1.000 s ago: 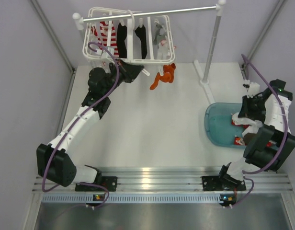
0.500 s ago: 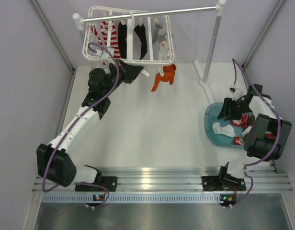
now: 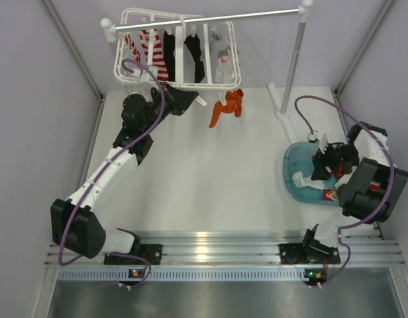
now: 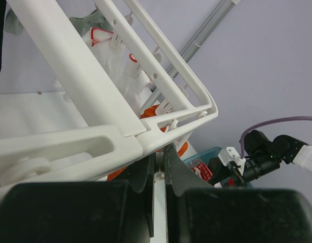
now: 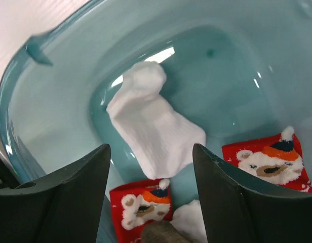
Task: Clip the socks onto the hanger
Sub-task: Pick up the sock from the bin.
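Both arms are the same kit: the left arm (image 3: 108, 167) and right arm (image 3: 373, 189) have white tube links, chunky black joint housings and black base blocks. A thin purple cable (image 4: 290, 120) loops off each one and runs along the links. The left gripper (image 4: 159, 159) has matte black wedge-shaped fingers. The right gripper (image 5: 150, 167) has the same black fingers, broad, smooth and rounded at the tips.

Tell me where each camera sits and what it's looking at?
Top: above and behind, looking down at the table; left arm, right arm show.
Left wrist: looks up past the shut left gripper at the hanger.
Right wrist: looks down past the open right gripper into the tub.
Top and right wrist share the white sock.
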